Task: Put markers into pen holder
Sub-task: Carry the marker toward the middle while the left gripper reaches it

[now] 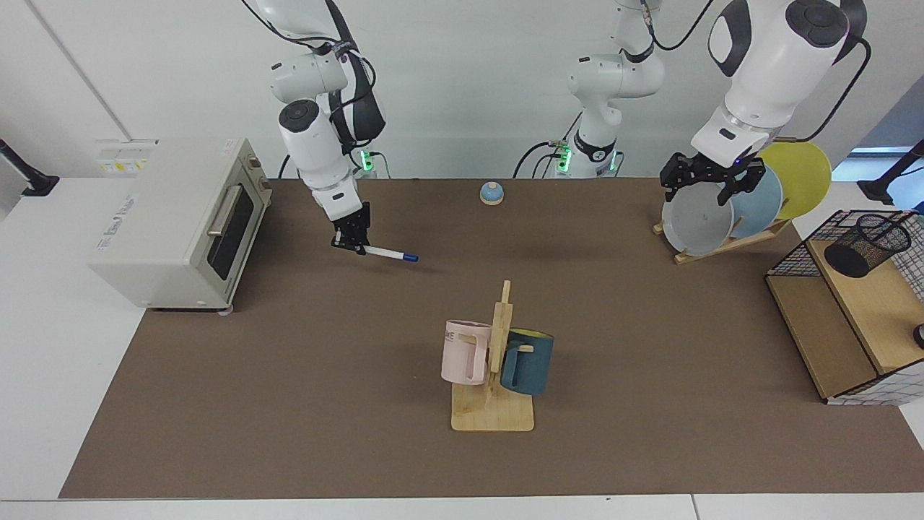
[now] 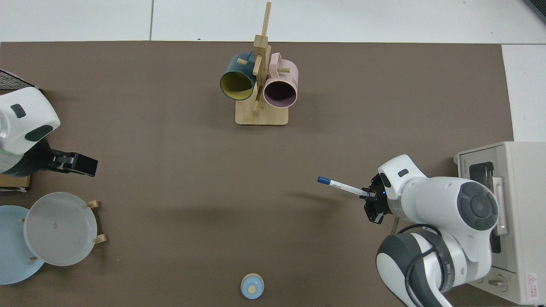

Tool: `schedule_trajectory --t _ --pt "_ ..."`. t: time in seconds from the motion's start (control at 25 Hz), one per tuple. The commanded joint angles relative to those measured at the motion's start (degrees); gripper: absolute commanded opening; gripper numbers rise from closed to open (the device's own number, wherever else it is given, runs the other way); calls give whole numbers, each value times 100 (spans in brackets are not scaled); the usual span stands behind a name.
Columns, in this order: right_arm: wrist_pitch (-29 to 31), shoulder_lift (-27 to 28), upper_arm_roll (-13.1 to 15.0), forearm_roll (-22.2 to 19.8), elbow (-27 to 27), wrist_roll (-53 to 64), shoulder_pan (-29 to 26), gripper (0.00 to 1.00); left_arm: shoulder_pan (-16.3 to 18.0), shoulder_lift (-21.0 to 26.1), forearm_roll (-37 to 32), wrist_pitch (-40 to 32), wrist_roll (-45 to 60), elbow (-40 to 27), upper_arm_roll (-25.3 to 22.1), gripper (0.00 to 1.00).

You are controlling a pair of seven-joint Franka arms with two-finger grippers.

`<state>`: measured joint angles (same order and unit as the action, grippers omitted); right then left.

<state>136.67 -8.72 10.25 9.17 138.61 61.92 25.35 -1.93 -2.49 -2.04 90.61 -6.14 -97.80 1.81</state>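
Blue-capped marker (image 1: pixel 390 253) near-level in right gripper (image 1: pixel 351 244), cap outward.

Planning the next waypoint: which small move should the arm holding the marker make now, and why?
Probably carry it across the table toward the pen holder. The right gripper grips the marker by its end, clear of the table; the left gripper waits in front of the plates.

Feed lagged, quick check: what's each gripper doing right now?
Right gripper: closed on the marker, lifted off the table.
Left gripper: open, empty, in front of the plates.
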Motion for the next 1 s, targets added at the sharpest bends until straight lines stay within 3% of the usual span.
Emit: schedule_trajectory --t 0.0,0.12,0.32,0.76,0.96 --pt "-211 589 -5 453 -957 -162 320 0 -53 -155 55 159 -36 -213 -49 100" --pt "-211 836 -5 901 -1423 -189 602 0 -70 -146 55 159 -176 -205 -23 100" --pt "-369 1161 3 955 -2179 -206 1190 0 -61 -129 388 159 -1194 -161 -40 100" --pt "-299 1522 -5 1060 -3111 -1620 1920 0 -61 -68 837 616 -4639 -143 -32 100" --pt "-273 1592 -5 1087 -3287 -2034 2193 0 -96 -32 899 1011 -5913 -134 65 100"
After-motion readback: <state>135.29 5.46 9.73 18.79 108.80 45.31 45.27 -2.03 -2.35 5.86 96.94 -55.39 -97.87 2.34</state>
